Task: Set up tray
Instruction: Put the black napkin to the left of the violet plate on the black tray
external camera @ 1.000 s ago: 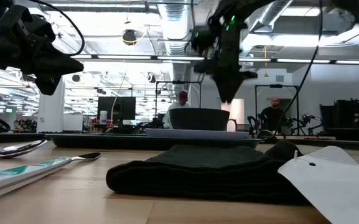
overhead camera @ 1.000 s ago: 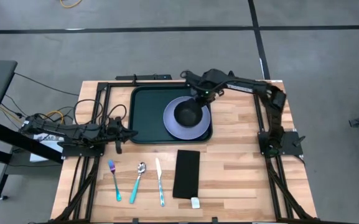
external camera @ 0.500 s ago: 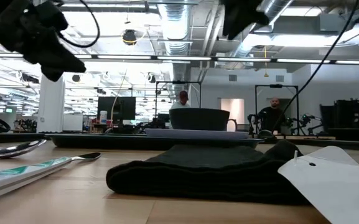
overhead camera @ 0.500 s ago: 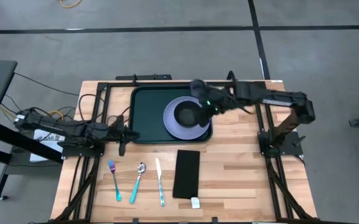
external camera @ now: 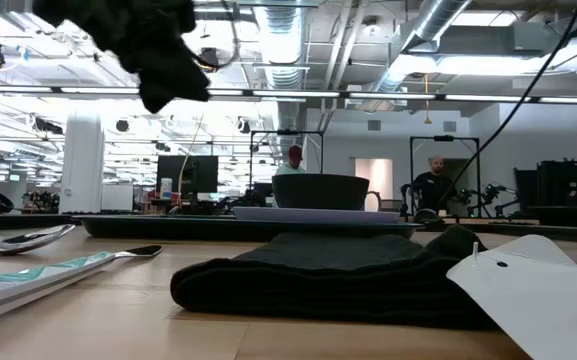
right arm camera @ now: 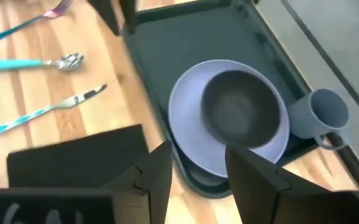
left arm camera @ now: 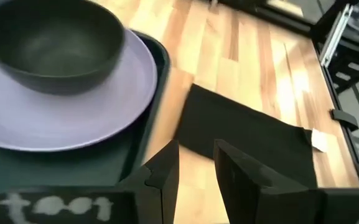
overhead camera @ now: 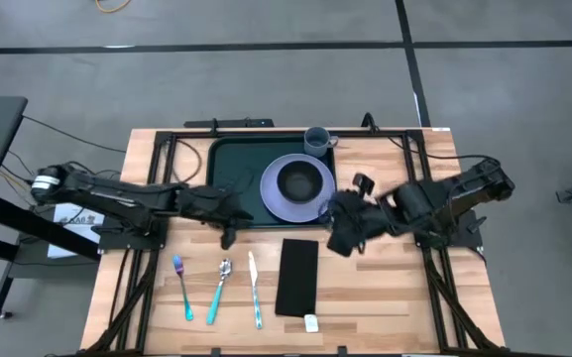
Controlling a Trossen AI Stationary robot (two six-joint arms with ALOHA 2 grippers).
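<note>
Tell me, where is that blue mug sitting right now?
In the high view the blue mug stands at the tray's far right corner, just beyond the purple plate that holds the dark bowl.

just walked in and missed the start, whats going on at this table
A two-armed robot is setting up a meal tray. The tray already holds a plate with a bowl on it and a mug at its far corner. The fork, spoon, knife and napkin lie on the table near the front edge. Neither arm holds anything: the left end effector is open, above the tray's near edge, and the right end effector is open, beside the plate.
</note>
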